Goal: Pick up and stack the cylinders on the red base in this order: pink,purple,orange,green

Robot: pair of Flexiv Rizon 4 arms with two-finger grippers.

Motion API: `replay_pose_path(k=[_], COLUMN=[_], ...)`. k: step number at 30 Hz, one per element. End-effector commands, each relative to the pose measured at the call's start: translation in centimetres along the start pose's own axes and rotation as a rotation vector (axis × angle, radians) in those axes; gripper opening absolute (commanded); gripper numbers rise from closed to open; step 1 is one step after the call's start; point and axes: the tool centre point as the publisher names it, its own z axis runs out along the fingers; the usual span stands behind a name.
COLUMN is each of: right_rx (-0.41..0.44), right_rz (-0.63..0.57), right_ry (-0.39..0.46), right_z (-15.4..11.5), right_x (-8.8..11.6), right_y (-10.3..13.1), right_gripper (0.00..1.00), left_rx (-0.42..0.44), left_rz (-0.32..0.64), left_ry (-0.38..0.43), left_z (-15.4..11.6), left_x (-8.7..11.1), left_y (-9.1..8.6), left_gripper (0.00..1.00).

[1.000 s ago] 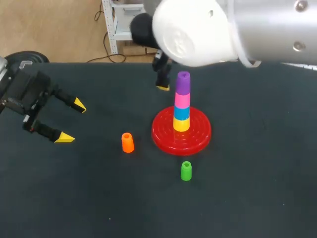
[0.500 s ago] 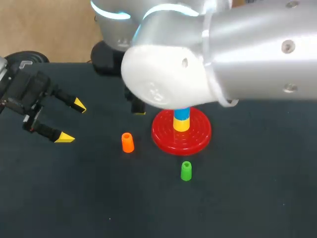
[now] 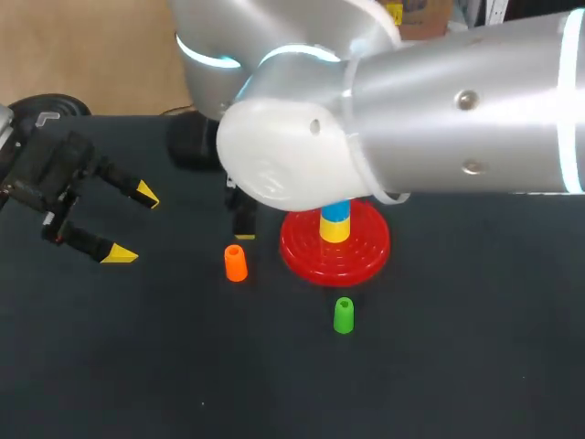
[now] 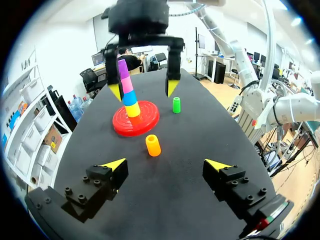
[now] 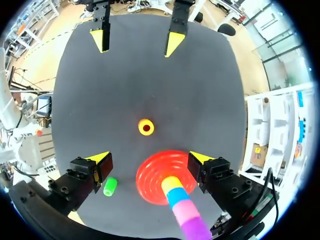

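The right hand, fingers apart, is moving toward the orange cylinder. The left hand is staying spread.

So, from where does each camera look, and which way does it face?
Head view: above and behind the table, looking down; the right arm crosses over the red base, the open left claw is at the view's left.
Left wrist view: on the left wrist, looking across the table toward the open right claw; its own claw's tips show.
Right wrist view: on the right wrist, looking down; its own tips show.
Shared: all three show the orange cylinder.
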Motion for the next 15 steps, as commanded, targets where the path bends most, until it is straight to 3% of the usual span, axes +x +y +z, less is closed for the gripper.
replay_pose_path(k=[1,9,15], right_rx=[-0.038,-0.081,-0.055], right_rz=[-0.014,-0.032,-0.024], right_ry=[0.018,0.023,0.018], right_z=[1.9,5.0,6.3], right_x=[-1.2,-1.6,-1.6], right_y=[-0.5,0.4,0.9], right_gripper=[1.0,1.0,1.0], left_rx=[-0.001,-0.001,-0.001], left_rz=[0.002,0.002,0.002], left_ry=[-0.001,-0.001,-0.001], left_z=[0.0,0.0,0.0], left_x=[0.1,0.1,0.1], left_y=[0.0,0.0,0.0], left_gripper=[1.0,1.0,1.0])
